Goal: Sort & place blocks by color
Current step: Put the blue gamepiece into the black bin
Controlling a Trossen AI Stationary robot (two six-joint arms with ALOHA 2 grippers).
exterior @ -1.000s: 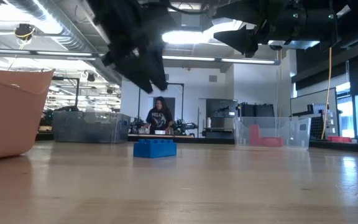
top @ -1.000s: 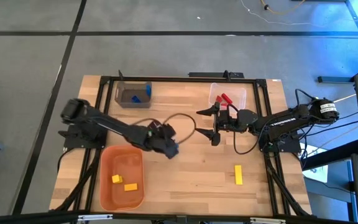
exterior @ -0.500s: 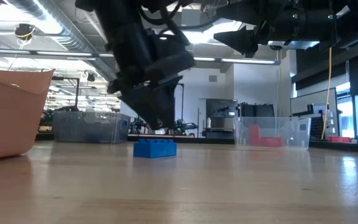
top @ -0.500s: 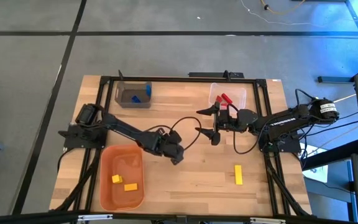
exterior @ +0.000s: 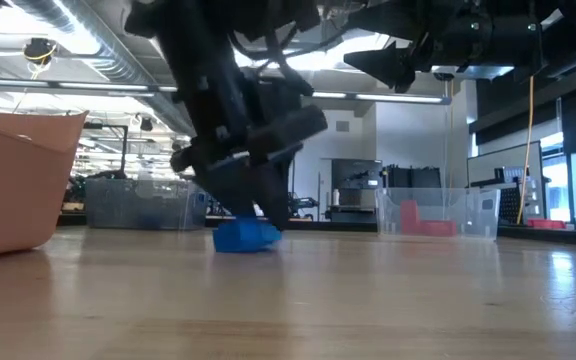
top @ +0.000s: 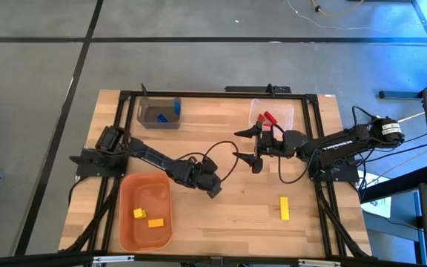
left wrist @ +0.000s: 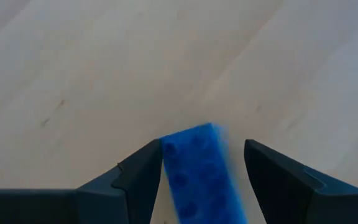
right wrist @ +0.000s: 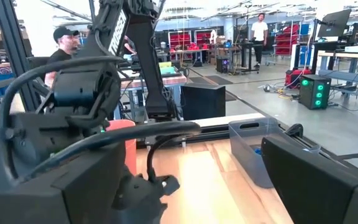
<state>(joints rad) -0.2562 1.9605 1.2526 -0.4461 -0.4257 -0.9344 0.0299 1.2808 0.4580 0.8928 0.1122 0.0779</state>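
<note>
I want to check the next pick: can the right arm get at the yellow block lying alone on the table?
Probably yes. The yellow block lies alone on bare wood, nothing beside it. The right gripper hovers open nearby, empty, while the left gripper works at the blue block elsewhere.

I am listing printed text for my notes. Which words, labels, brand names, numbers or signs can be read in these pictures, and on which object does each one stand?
None can be read.
The blue block, bins and arms show no lettering.
Any signs in the room beyond are too blurred.

A block [left wrist: 199, 174] lies between the left gripper's [left wrist: 197, 171] fingers (mid-table).
</note>
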